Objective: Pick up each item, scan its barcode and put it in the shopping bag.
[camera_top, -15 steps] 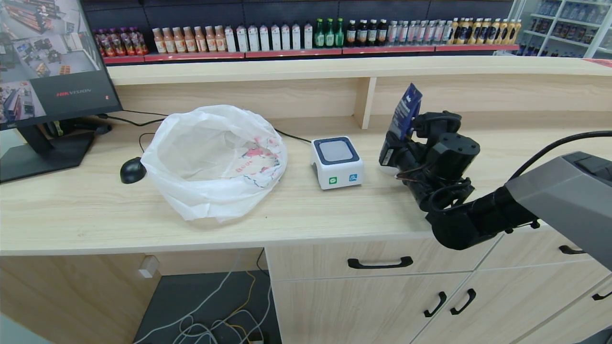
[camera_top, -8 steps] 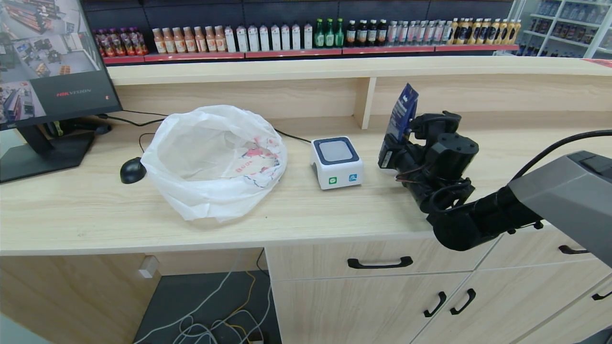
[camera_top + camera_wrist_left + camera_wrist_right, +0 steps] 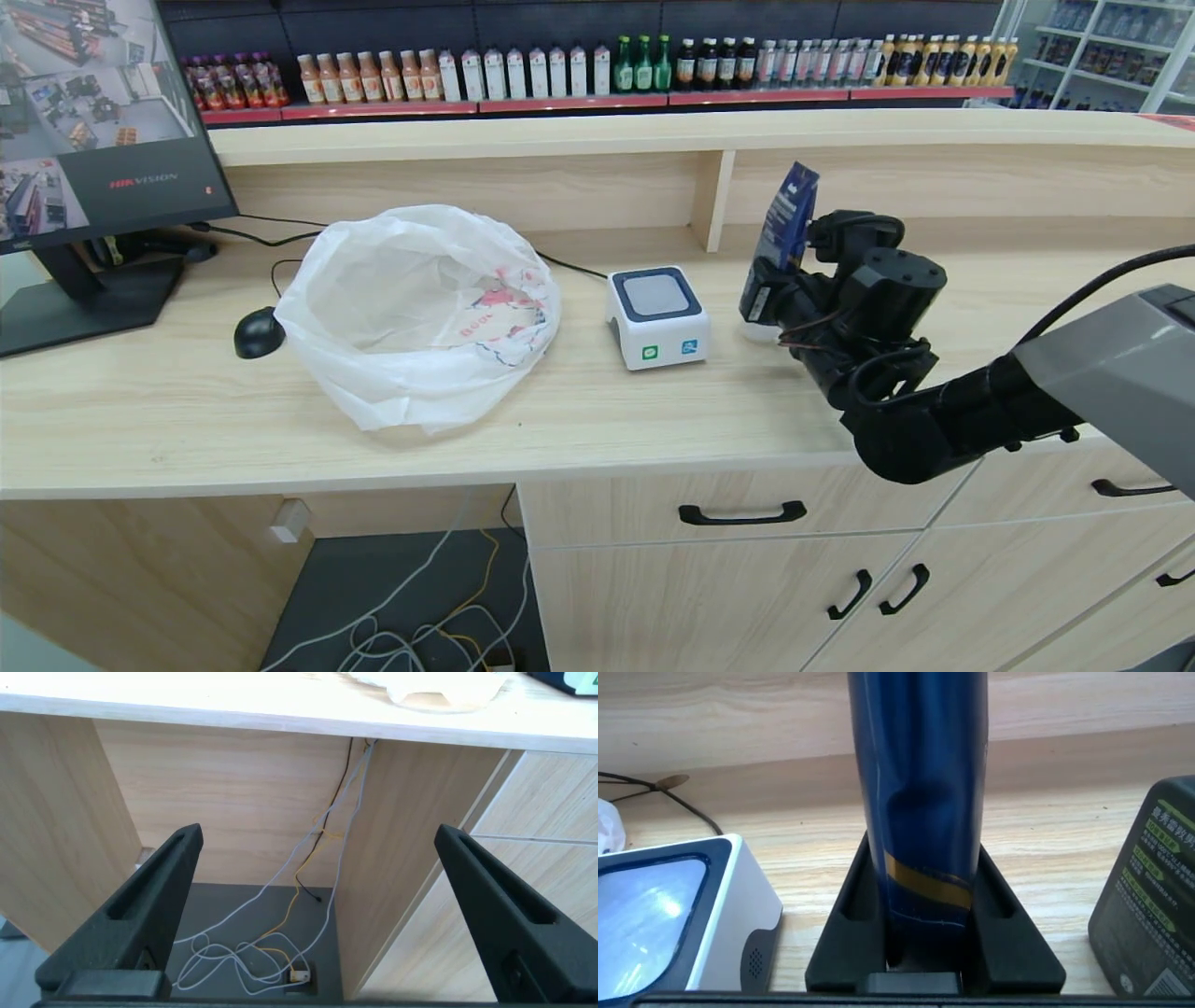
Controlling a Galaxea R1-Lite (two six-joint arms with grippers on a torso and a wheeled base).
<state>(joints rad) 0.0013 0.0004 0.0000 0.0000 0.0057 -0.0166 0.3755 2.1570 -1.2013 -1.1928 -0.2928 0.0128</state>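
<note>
My right gripper (image 3: 777, 280) is shut on a dark blue pouch (image 3: 789, 215), held upright just above the counter to the right of the white scanner (image 3: 656, 317). In the right wrist view the pouch (image 3: 920, 793) stands clamped between the two black fingers (image 3: 848, 917), with the scanner (image 3: 663, 919) close beside it. The white plastic shopping bag (image 3: 420, 313) lies wide at the mouth on the counter, left of the scanner. My left gripper (image 3: 318, 915) is open with nothing in it, below the counter's front edge.
A dark green packet (image 3: 1148, 896) stands on the counter beside the held pouch. A black mouse (image 3: 258, 334) and a monitor (image 3: 93, 121) sit at the left. A raised shelf ledge (image 3: 653, 140) runs along the back. Cables (image 3: 280, 943) lie under the counter.
My right gripper has shifted the blue pouch slightly left, toward the scanner, and the wrist has risen a little. The bag and scanner have not moved.
</note>
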